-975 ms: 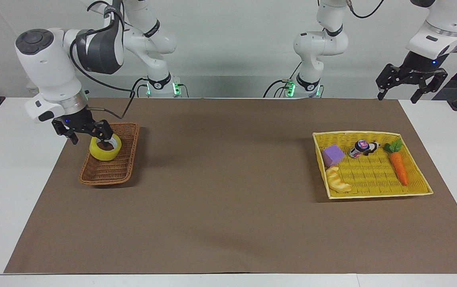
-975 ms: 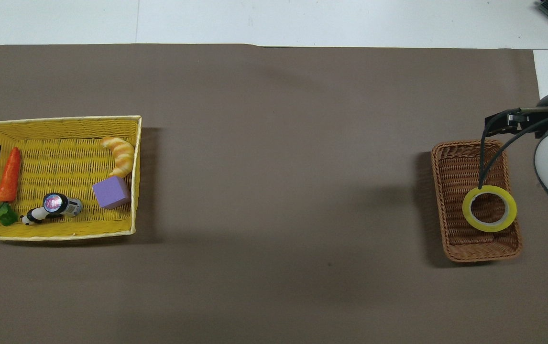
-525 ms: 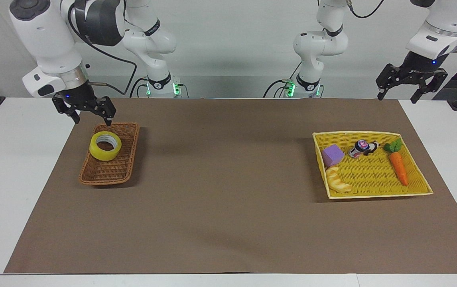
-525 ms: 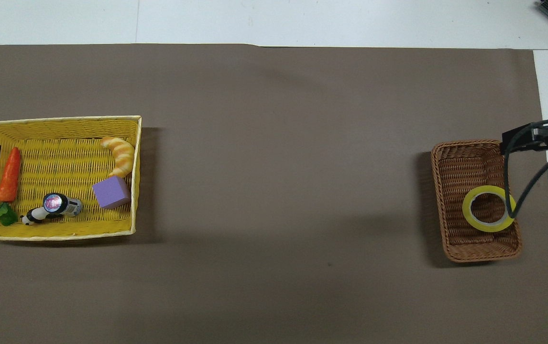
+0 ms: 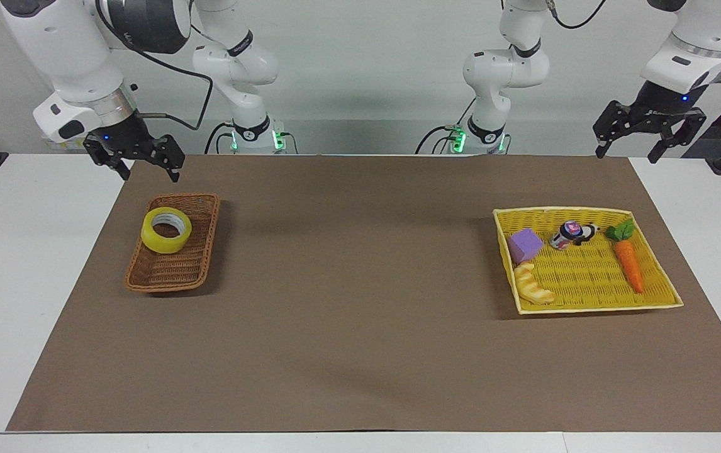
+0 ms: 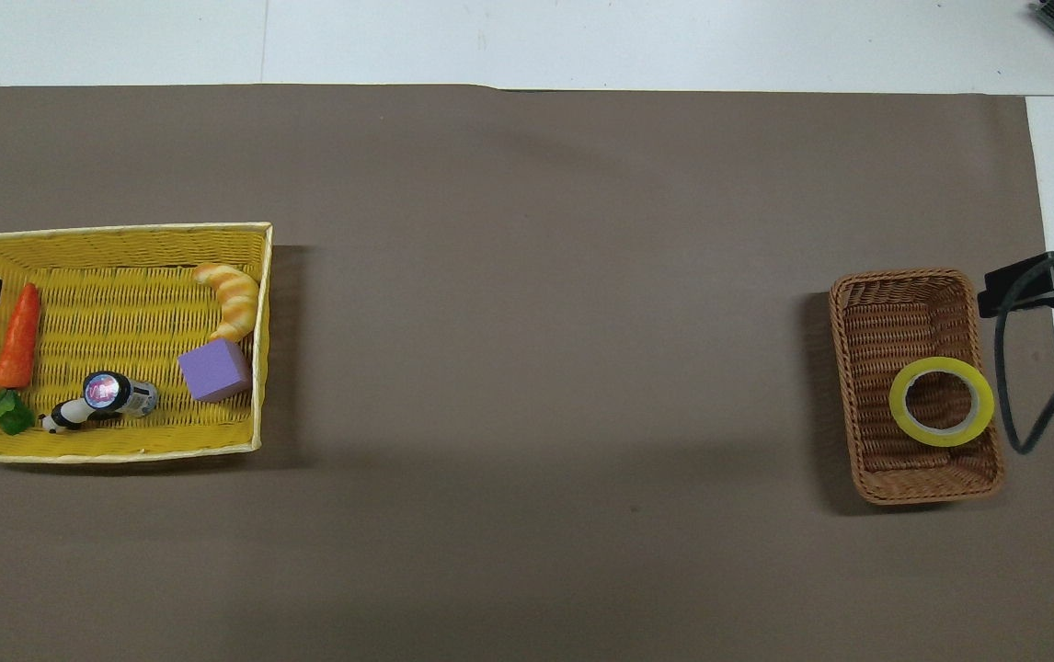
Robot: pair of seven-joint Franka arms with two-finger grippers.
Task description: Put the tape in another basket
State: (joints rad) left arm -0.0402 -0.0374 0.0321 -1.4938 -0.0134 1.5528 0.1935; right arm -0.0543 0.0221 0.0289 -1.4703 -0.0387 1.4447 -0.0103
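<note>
Change: a second ago the right gripper (image 5: 134,165) was already well above the basket (image 5: 199,251) and the tape (image 5: 167,230), holding nothing; it has since risen higher and drawn back toward the robots, leaving the tape where it was. The left gripper (image 5: 648,135) has not moved.
Right gripper: up in the air over the mat's side edge by the brown basket, at the right arm's end of the table; fingers spread wide, holding nothing.
Left gripper: waits high over the middle of the table's side at the left arm's end; fingers spread, empty.
Tape and gripper: the tape lies flat, hole upward, well below the right gripper and apart from it, nothing touching it.
Tape's place: inside the brown basket, in the half nearer the robots.
Brown basket: on the mat at the right arm's end; holds the tape alone.
Yellow tray (image 5: 662,306): on the mat at the left arm's end; holds a purple block (image 5: 525,245), a bread toy (image 5: 533,285), a small can (image 5: 565,234) lying on its side, a panda figure (image 5: 586,232) touching the can, and a carrot (image 5: 628,261).
</note>
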